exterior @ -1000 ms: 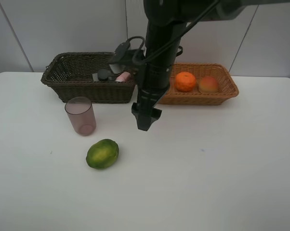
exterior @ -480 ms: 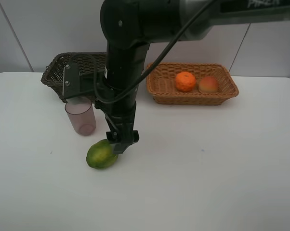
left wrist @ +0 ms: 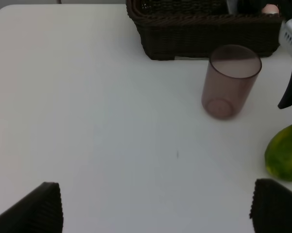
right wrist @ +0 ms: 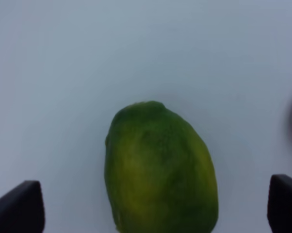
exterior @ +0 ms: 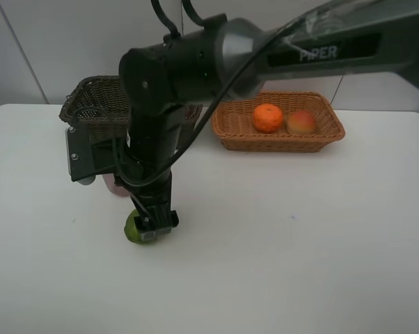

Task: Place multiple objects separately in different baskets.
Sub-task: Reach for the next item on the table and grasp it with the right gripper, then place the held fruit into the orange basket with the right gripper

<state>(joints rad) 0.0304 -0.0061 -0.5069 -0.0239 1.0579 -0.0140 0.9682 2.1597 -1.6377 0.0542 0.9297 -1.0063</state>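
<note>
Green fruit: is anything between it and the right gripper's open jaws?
Nothing visible. In the right wrist view the right gripper has its fingertips open on either side of the green fruit, with only white table showing between. The pink cup stands nearby but apart, not between them.

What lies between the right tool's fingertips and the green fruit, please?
Only bare white table: the right wrist view shows the open right tool straddling the green fruit, a gap on each side.
</note>
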